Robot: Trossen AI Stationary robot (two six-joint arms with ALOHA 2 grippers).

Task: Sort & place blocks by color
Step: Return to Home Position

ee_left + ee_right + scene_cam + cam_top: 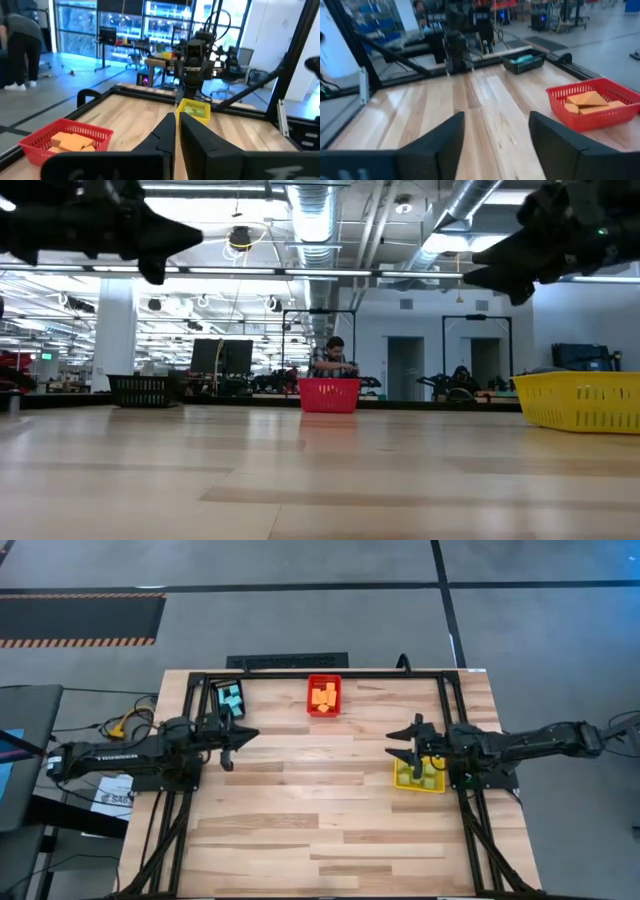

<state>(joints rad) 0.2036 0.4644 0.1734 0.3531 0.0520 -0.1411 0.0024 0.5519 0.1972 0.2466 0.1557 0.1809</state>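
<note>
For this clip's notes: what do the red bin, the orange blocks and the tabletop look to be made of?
Red bin: likely moulded plastic, with lattice walls you can see through. Orange blocks: solid, matte, sharp-edged; wood or foam, cannot tell. Tabletop: joined wooden planks with visible grain, lightly sheened.

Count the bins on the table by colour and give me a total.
Red bin: 1
Black bin: 1
Yellow bin: 1
Total: 3 bins
</note>
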